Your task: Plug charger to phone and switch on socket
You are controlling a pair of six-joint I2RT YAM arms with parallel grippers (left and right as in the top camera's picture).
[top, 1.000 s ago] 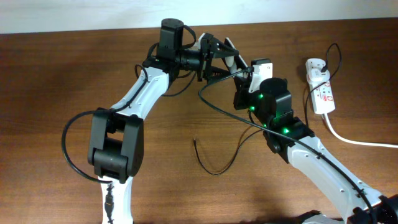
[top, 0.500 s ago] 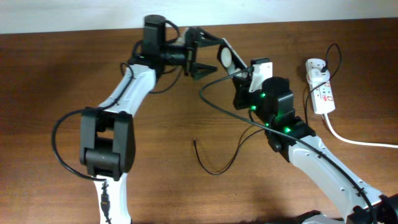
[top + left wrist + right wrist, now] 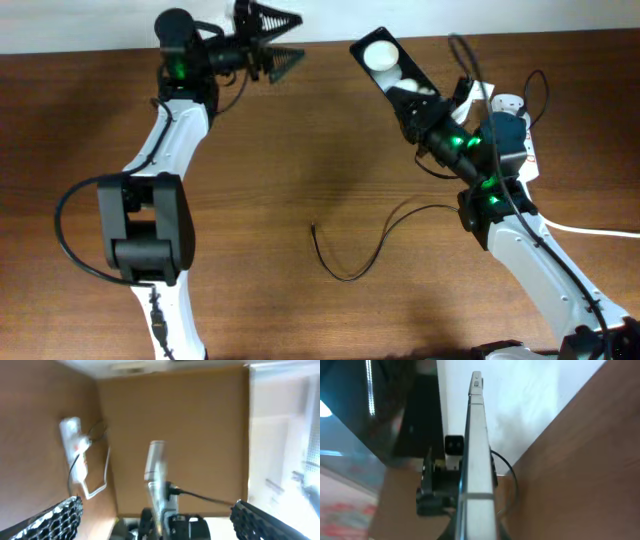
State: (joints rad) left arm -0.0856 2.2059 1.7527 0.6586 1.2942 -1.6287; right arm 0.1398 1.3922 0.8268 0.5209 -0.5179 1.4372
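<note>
The right claw [image 3: 410, 96] is pinching the phone [image 3: 383, 58] by its lower end. It holds the phone off the table [image 3: 300, 150], tilted, with the screen facing up. In the right wrist view the phone shows edge-on, running straight out from the claw.

A second ago both claws were on the phone. Now the left claw [image 3: 285, 37] has let go and pulled well away to the far side. Its fingers are spread wide and empty. The phone has risen and turned with the right arm near the socket [image 3: 75, 455], which sits just behind that arm.

So the handover looks done, but the plugging is not. The charger [image 3: 350, 275] lies loose on the table below and ahead of the right claw. Its tip points toward the far edge of the table and is well apart from the phone. With the left claw free, it is probably the one to fetch that tip. The socket switch is untouched.
</note>
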